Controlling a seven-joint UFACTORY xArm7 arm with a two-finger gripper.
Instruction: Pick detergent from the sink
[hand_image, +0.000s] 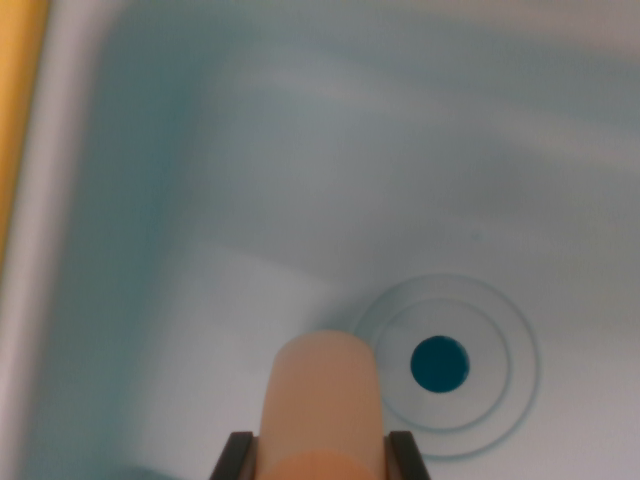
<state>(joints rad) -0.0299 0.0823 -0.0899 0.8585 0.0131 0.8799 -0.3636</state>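
Note:
A pale peach, rounded bottle top, the detergent (322, 400), fills the bottom middle of the wrist view. Two dark fingertips (236, 458) of my gripper (322, 458) press against its left and right sides, so the gripper is shut on it. Below it lies the light blue sink (250, 180), its floor smooth and bare. The lower part of the detergent bottle is cut off by the bottom edge of the view.
A round drain hole (439, 364) with raised rings sits just to the wrist view's right of the bottle. The sink's pale rim (45, 200) runs up the left side, with a yellow surface (15, 90) beyond it.

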